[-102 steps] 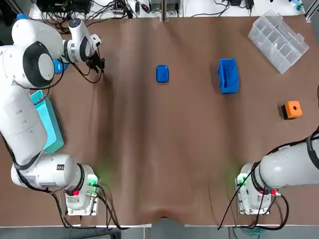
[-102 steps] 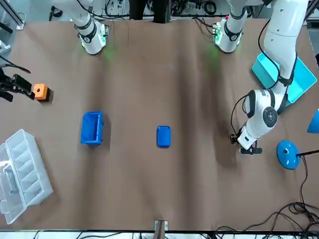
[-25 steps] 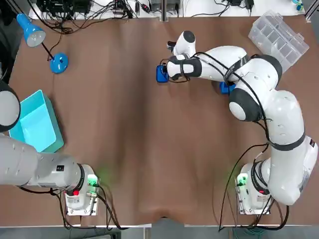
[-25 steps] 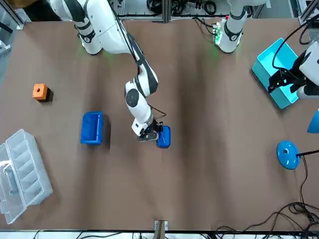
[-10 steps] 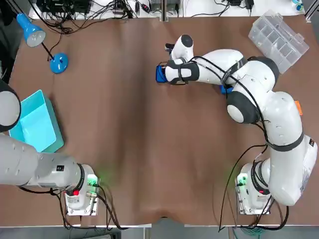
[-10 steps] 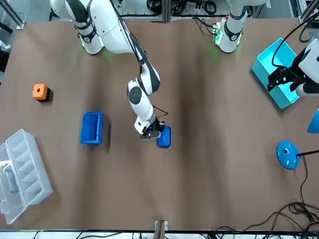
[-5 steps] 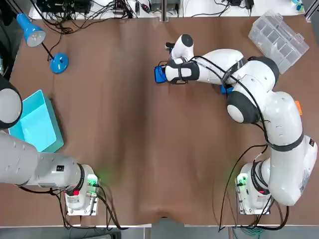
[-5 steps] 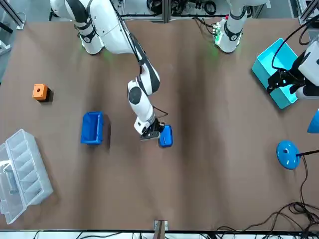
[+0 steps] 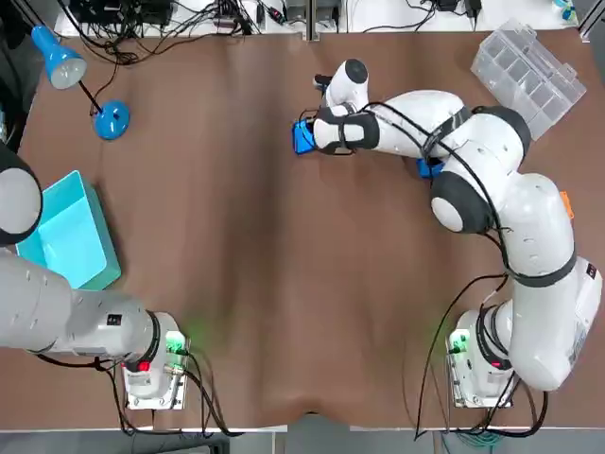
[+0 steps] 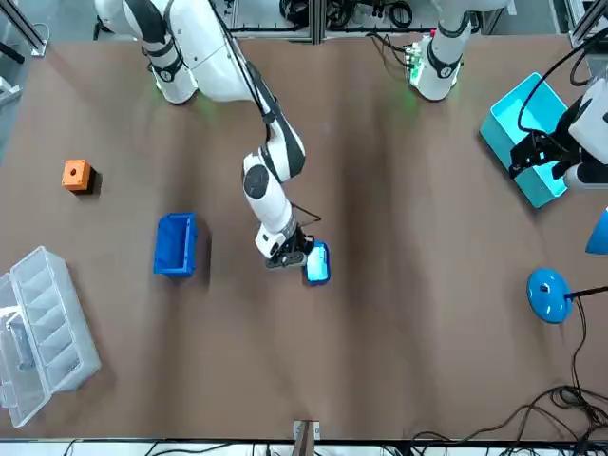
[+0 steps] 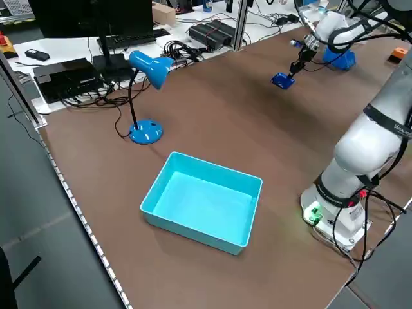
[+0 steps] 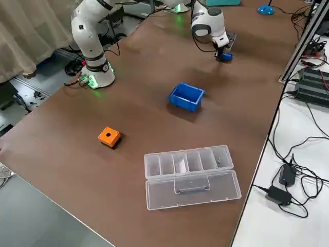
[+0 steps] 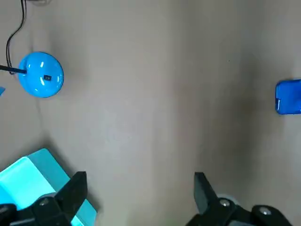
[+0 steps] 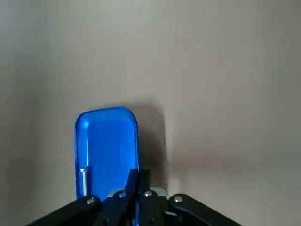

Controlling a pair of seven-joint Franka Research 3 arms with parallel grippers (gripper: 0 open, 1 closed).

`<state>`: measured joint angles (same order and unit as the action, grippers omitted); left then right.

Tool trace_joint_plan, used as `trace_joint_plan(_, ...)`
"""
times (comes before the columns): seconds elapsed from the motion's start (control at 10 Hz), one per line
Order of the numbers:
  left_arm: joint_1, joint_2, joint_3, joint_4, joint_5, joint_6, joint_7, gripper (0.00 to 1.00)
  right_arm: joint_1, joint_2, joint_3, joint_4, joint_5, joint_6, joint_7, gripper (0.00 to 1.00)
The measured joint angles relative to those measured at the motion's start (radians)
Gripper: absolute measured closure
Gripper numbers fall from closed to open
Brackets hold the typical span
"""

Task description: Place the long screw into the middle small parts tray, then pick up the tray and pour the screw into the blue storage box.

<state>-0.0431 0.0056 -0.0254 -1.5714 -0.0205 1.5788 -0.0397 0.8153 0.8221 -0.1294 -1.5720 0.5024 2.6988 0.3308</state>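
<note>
between the fingers of the right claw (image 14: 134, 182) sits the rim of the tray (image 14: 107, 146), clenched at its right long wall by the near corner, the two fingers drawn almost together with only the thin wall between them. the rest of the tray reaches out ahead of the claw, open side up. the screw (image 14: 83, 178) lies inside it, lengthwise against one long wall and close to the gripped end, across the tray from the fingers. a shadow falls on the worktop (image 14: 225, 70) off to one side of the tray, and from across the worktop the tray (image 10: 317, 263) looks tipped at the claw's (image 10: 290, 256) tip; whether any corner touches the surface cannot be told. the box (image 10: 175, 244) stands on the claw's right, apart from it, open side up.

over at the worktop's left edge the left claw (image 13: 138, 193) hangs with its fingers spread wide and nothing between them. a corner of the bin (image 13: 28, 181) shows just beside one finger, and the lamp base (image 13: 41, 75) stands farther ahead of it; the tray (image 13: 288, 96) is well off to the other side.
</note>
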Motion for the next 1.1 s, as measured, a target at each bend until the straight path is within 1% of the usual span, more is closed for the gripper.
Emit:
trace_joint_plan(0.2, 0.000, 0.000, 0.000, 0.000, 0.000, 0.000, 0.000, 0.00, -0.026, 0.000, -0.001, 0.015, 0.039, -0.030, 0.000, 0.96)
trace_joint_plan(0.4, 0.000, 0.001, 0.000, 0.000, 0.000, 0.000, 0.000, 0.00, -0.038, -0.001, -0.001, 0.027, 0.107, -0.060, 0.001, 0.96)
trace_joint_plan(0.6, 0.000, 0.002, 0.000, 0.000, 0.000, 0.000, 0.000, 0.00, -0.061, -0.019, -0.004, 0.043, 0.138, -0.109, 0.001, 0.96)
trace_joint_plan(0.9, 0.000, 0.004, 0.000, 0.000, 0.000, 0.000, 0.000, 0.00, -0.129, -0.105, -0.007, 0.044, 0.147, -0.199, -0.001, 0.97)
trace_joint_plan(1.1, 0.000, 0.007, 0.000, 0.000, 0.000, 0.000, 0.000, 0.00, -0.190, -0.175, -0.011, 0.019, 0.147, -0.284, -0.045, 0.97)
